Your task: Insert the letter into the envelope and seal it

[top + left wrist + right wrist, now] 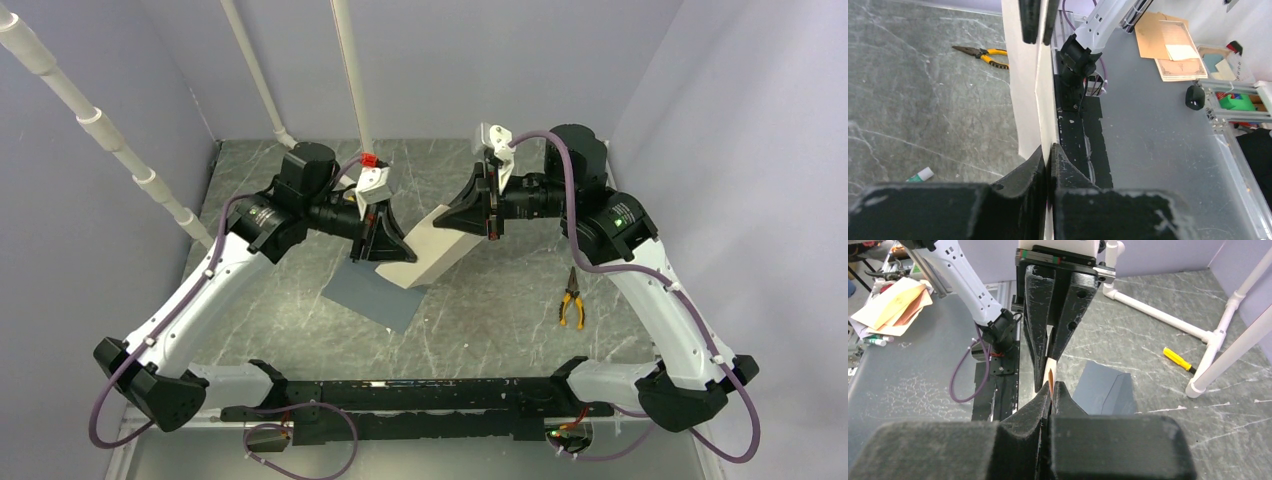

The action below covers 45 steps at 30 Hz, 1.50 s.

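Note:
The letter [432,250] hangs above the table as a pale sheet stretched between both grippers, its lower edge slanting down toward the left. My left gripper [384,247] is shut on the letter's left end; in the left wrist view the sheet [1027,90] runs edge-on out of the closed left gripper [1049,150]. My right gripper [468,214] is shut on the right end, where a tan edge of the letter [1050,374] shows just above the right gripper [1050,388]. The slate-grey envelope [373,296] lies flat under the letter, and it also shows as the grey envelope [1105,387] in the right wrist view.
Yellow-handled pliers [571,298] lie on the table to the right. White PVC pipes [352,70] stand at the back and left. A small white and green tube [921,174] lies on the table. The black base bar [420,395] runs along the near edge.

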Each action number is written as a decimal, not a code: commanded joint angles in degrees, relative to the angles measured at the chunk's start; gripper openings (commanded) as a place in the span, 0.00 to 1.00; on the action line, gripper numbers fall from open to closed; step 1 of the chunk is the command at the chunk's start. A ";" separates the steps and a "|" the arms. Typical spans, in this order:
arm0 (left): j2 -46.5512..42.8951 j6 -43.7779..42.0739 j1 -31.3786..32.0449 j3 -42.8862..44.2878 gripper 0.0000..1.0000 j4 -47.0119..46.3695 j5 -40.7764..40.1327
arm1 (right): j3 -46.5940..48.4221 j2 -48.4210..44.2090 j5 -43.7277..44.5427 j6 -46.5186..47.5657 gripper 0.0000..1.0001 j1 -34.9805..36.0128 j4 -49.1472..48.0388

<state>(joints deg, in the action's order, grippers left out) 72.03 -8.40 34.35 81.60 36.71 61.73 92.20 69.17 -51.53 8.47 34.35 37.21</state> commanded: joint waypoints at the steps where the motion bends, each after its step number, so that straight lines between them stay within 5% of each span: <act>1: -1.62 -3.59 0.25 0.25 0.07 1.08 1.76 | 0.42 -1.36 0.29 -1.53 0.00 0.20 -4.80; 3: -1.46 -5.99 0.28 0.87 0.03 3.71 1.90 | 0.66 -1.42 0.18 -1.81 0.00 0.19 -5.10; 7: -2.08 -2.03 0.24 0.87 0.40 -0.11 -0.48 | 0.75 -1.57 -2.03 -1.09 0.00 0.18 -4.85; 9: -2.49 2.51 0.20 0.33 0.46 -4.84 -1.51 | 0.55 -1.38 -2.83 -0.24 0.00 0.19 -4.26; 12: -2.22 7.30 0.20 -0.21 0.42 -10.11 -3.11 | 0.35 -0.99 -3.20 0.78 0.00 0.19 -3.29; 17: -0.55 9.59 0.28 0.79 0.04 -10.07 -4.48 | 0.19 -1.00 -2.92 0.54 0.00 0.19 -3.39; 19: -0.28 9.23 0.25 0.90 0.03 -9.10 -5.81 | -0.23 -1.55 -0.39 -0.78 0.00 0.19 -4.50; 22: -1.37 11.54 0.20 -0.56 0.03 -11.42 -11.85 | -2.20 -3.90 7.96 -5.73 0.55 0.15 -8.11; 24: -2.23 14.45 0.20 -1.62 0.03 -13.67 -19.73 | -4.40 -6.44 17.72 -10.36 0.78 0.19 -11.05; 29: -2.37 23.39 0.19 -4.26 0.03 -20.06 -35.76 | -13.61 -14.63 42.28 -21.84 0.97 0.19 -18.76; 35: -2.59 35.37 0.19 -5.29 0.03 -26.19 -43.04 | -23.20 -17.90 48.67 -36.76 0.93 0.19 -25.43; 45: -2.00 45.02 0.23 -5.38 0.02 -31.53 -31.28 | -27.66 -12.46 35.07 -53.37 0.68 0.19 -42.96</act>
<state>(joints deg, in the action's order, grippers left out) 70.67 31.31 34.44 76.23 10.28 25.93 63.46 54.76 -11.00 -36.64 34.50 4.91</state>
